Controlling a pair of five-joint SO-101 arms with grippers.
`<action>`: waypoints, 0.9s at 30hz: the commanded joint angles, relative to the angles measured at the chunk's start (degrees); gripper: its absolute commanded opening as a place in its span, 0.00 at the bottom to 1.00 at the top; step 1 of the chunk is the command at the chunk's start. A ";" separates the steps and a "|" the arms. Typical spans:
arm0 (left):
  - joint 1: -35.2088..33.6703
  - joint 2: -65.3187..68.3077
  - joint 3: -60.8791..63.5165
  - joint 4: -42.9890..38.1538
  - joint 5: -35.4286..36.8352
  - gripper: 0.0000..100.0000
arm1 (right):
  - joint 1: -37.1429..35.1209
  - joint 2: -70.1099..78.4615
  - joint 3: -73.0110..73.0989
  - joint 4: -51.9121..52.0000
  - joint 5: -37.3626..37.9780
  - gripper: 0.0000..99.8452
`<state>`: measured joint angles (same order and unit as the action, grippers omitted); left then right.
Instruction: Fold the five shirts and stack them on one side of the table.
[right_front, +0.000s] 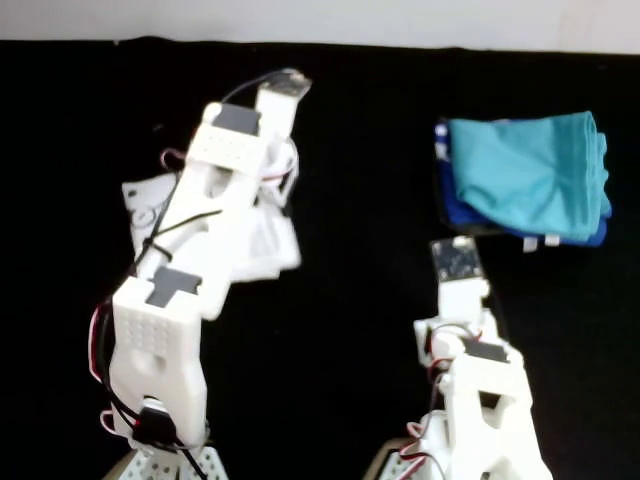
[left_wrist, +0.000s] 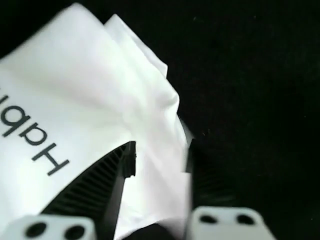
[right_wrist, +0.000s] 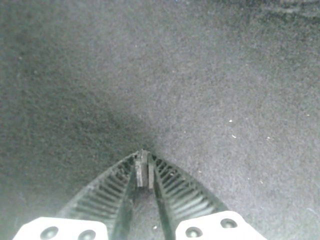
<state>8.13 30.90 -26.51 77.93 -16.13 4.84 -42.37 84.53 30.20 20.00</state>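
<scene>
A white shirt (left_wrist: 75, 100) with dark lettering lies folded on the black table (right_front: 360, 130), left of centre. In the high view the white shirt (right_front: 145, 205) shows on both sides of the left arm (right_front: 200, 230), which stretches over it. My left gripper (left_wrist: 160, 160) is partly open around a thick fold of the shirt's edge. At the far right is a folded stack, with a teal shirt (right_front: 530, 170) on top of a blue shirt (right_front: 470, 215). My right gripper (right_wrist: 144, 170) is shut with nothing in it, just above the bare cloth.
The right arm (right_front: 480, 390) is drawn back at the near right, short of the stack. Black cloth (right_wrist: 160, 75) covers the whole table. Bare cloth lies between the two arms and along the far edge.
</scene>
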 joint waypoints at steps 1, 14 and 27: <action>-2.51 -5.41 -4.62 4.84 0.35 0.21 | 0.31 -0.22 0.40 -1.63 -0.62 0.01; -4.62 1.01 2.95 6.07 0.26 0.01 | 0.31 -0.22 0.40 -1.63 -0.62 0.01; 2.77 3.74 -8.84 8.26 5.19 0.01 | 0.31 -0.22 0.40 -1.63 -0.62 0.01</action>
<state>10.68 35.30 -30.02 81.36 -11.38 4.84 -42.37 84.53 30.20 20.00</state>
